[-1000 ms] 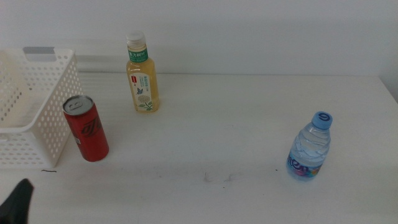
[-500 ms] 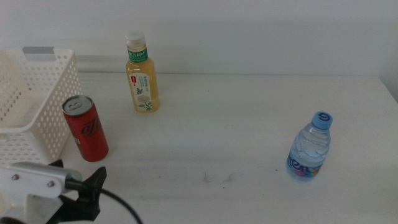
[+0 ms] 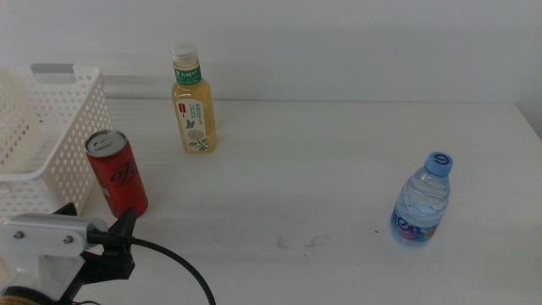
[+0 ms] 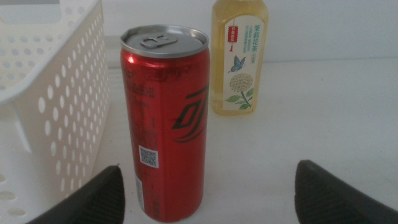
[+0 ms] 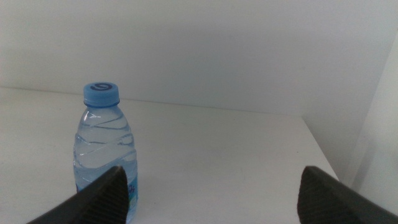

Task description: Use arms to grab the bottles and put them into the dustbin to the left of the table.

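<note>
Left gripper [image 4: 208, 193] jaws spread wide, near red soda can [image 4: 165, 121]. Can looks rigid, smooth, maybe slippery; take hold mid-body. Right gripper [image 5: 211, 196] spread, facing water bottle [image 5: 102, 155].

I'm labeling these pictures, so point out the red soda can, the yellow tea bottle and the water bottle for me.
red soda can [image 4: 166, 130], left wrist view, on its red side wall.
yellow tea bottle [image 3: 196, 114], middle view, on its label.
water bottle [image 5: 102, 155], right wrist view, on its clear ribbed body.
</note>
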Motion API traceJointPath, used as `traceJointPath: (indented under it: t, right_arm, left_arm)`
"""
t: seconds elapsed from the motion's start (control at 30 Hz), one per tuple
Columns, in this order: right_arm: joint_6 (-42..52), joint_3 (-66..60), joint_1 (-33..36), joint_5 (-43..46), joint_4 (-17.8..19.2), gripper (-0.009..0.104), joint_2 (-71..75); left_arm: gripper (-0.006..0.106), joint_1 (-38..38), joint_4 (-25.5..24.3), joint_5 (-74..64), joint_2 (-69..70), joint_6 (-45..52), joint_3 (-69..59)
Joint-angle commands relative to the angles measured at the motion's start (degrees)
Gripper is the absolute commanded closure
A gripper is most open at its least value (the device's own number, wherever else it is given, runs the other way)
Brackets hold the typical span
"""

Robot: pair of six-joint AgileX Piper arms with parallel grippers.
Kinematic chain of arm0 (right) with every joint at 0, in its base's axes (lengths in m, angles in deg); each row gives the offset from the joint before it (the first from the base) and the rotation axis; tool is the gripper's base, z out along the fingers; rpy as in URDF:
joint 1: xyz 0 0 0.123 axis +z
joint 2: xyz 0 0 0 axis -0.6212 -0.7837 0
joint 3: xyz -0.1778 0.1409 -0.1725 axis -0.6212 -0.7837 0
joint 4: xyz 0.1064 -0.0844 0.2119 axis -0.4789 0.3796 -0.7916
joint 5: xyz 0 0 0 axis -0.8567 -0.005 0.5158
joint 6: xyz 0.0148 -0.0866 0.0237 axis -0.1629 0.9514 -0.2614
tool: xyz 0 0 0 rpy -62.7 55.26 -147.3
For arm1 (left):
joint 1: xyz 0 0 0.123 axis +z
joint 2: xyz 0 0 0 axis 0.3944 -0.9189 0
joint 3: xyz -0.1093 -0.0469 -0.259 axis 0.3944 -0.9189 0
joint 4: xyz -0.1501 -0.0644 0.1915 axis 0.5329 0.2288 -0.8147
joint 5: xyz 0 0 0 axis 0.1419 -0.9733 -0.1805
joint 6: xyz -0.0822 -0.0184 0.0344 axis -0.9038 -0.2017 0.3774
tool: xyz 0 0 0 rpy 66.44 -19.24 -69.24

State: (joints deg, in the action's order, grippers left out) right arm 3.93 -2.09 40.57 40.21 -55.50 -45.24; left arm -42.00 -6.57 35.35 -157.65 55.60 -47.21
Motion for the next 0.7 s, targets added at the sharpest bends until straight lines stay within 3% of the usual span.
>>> traceJointPath:
  t: [0.0,0.2,0.4,0.57,0.67]
  right_arm:
    - [0.16,-0.21,-0.47,0.47,0.09,0.014,0.20]
    - [0.16,-0.21,-0.47,0.47,0.09,0.014,0.20]
    - [0.16,-0.21,-0.47,0.47,0.09,0.014,0.20]
    - [0.16,-0.21,-0.47,0.47,0.09,0.014,0.20]
    - [0.16,-0.21,-0.47,0.47,0.09,0.014,0.20]
  left_arm:
    - [0.007,-0.15,0.91,1.25,-0.23,-0.47,-0.12]
    - [0.007,-0.15,3.84,-1.34,-0.23,0.93,-0.12]
    - [0.007,-0.15,6.76,-12.71,-0.23,6.48,5.62]
    - [0.007,-0.04,9.99,-12.82,-0.52,9.78,7.61]
    - [0.007,0.57,9.28,-12.13,-2.35,9.54,8.46]
